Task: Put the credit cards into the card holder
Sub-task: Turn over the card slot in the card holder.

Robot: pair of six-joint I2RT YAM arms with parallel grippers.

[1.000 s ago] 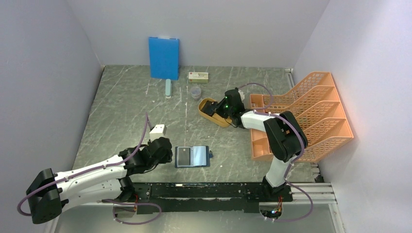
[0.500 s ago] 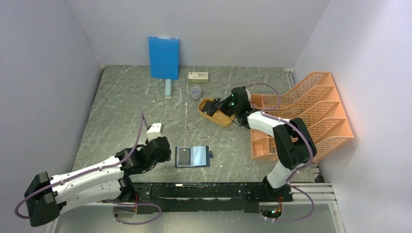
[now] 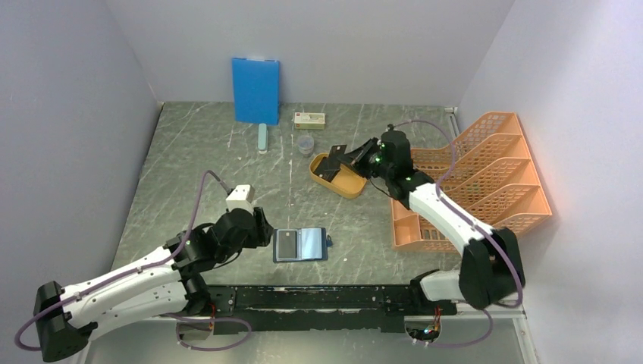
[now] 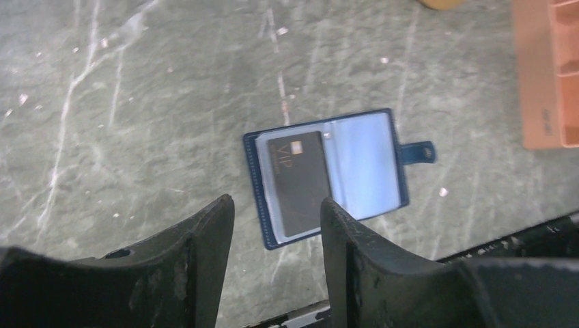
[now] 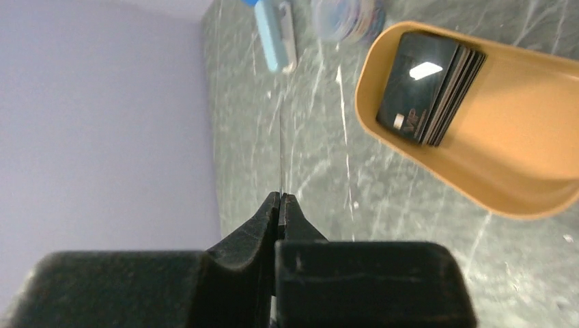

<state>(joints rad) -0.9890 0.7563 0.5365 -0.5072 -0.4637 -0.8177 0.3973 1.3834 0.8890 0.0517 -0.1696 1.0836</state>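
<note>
Jaws of my left gripper (image 4: 276,203) stand half apart and empty beside the card holder (image 4: 362,164). It lies open flat so its pockets face up, with 1 black card (image 4: 300,181) already in. My right gripper (image 5: 281,199) pinches a fresh card (image 3: 338,151) edgewise above the tray (image 5: 519,184), ready to carry across.

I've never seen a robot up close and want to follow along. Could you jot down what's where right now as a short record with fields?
card holder: lying open on the table, one black VIP card in its left half
left gripper: open, empty, poised by the holder's left edge
right gripper: shut on a dark card, held in the air beside the tray
tray: orange-yellow oval, stack of dark cards inside
</note>
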